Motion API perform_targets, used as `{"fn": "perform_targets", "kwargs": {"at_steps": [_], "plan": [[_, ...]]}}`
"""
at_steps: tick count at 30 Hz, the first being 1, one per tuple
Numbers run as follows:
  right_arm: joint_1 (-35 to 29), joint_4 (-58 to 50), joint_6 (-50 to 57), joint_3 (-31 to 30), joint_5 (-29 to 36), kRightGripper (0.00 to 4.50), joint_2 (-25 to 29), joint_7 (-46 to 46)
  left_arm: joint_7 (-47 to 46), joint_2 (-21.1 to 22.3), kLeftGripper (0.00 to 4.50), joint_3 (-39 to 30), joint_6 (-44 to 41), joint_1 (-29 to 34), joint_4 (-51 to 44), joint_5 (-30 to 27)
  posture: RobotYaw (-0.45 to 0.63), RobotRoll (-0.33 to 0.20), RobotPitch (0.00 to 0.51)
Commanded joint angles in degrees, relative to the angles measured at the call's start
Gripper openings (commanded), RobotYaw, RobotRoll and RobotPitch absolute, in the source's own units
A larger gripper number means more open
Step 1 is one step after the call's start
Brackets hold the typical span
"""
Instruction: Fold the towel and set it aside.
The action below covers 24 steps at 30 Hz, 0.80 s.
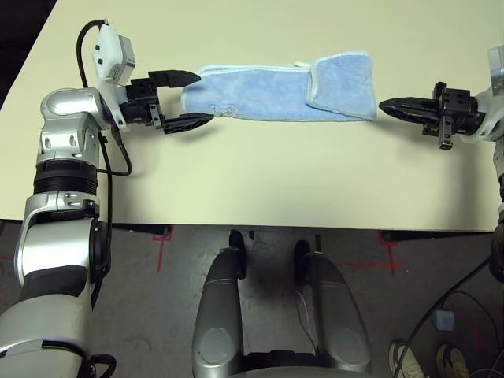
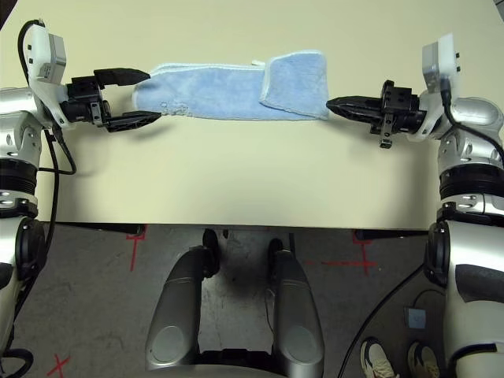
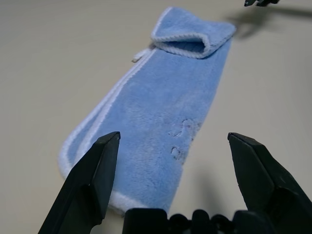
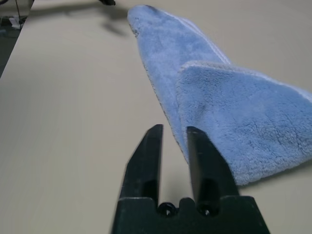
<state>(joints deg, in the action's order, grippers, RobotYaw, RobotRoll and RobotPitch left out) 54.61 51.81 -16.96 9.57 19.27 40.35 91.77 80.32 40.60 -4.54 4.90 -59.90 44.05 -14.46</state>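
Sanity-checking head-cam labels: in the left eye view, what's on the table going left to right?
left gripper, fingers spread → towel, a long strip, its right end folded back over itself → right gripper, apart from the towel.

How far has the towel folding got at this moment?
Done: the towel lies on the table as a long narrow strip, its right end flapped back over itself. In hand: nothing; the left tool stands open at its left end, the right tool just off the other end. Left: finishing folds, setting aside.
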Motion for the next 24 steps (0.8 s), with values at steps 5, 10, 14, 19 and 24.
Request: {"fn": "perform_targets", "kwargs": {"at_steps": [5,10,14,19,24], "plan": [[-1.8,2.0,-3.5,0.1,-0.1,3.98,-1.4,0.3,-3.4,1.9,4.5,-2.5,-5.5,-0.2,-2.5,-1.9,0.06,0.0,0.382],[-2.2,1.2,-2.7,0.2,0.1,4.47,-2.4,-0.1,-7.3,4.9,4.5,-5.4,-27.6,-4.5,-4.4,-6.5,0.07,0.0,0.384],[-1.8,1.3,-2.4,0.1,-0.1,4.47,-2.5,-0.5,-8.5,7.8,4.5,-7.2,-52.5,-6.0,-7.6,-13.0,0.08,0.0,0.385],[-1.1,1.2,-1.9,-0.3,-0.4,4.47,-2.7,-0.9,-14.0,8.8,4.5,-9.2,-71.0,-5.0,-7.9,-16.7,0.07,0.0,0.387],[-1.1,0.5,-1.2,-0.5,-0.5,4.47,-2.5,-1.2,-19.7,7.9,4.5,-10.0,-80.0,-2.3,-9.3,-17.6,0.07,0.0,0.391]]}}
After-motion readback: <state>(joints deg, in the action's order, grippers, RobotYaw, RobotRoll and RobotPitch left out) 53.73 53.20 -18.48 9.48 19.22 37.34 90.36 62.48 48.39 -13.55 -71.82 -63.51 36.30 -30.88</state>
